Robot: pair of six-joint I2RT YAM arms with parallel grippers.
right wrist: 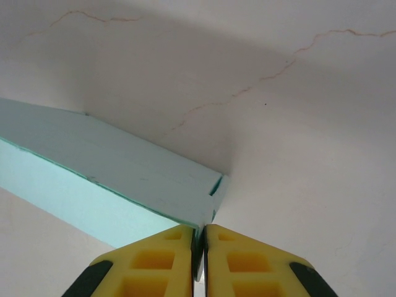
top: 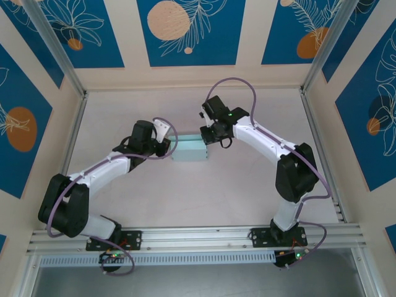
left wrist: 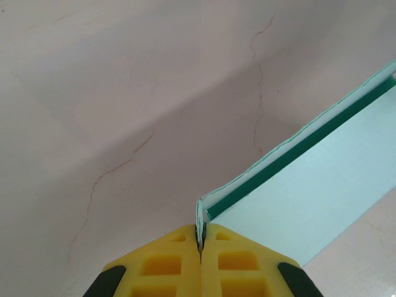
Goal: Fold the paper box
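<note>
Overhead, pale hairline-cracked table (top: 185, 204), blue leaf-print walls (top: 185, 31), paper box (top: 189, 150) mid-table.

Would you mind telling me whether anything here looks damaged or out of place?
Only the table: thin brownish crack-like lines wander across its pale surface in both wrist views. The paper box looks intact, pinched at one end by the left hand, the right hand's fingers still part open around the other.

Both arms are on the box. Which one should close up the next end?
Left, probably: the left gripper pinches a flap at the open end of the paper box. The right gripper straddles an end that looks nearly closed, so it can brace.
</note>
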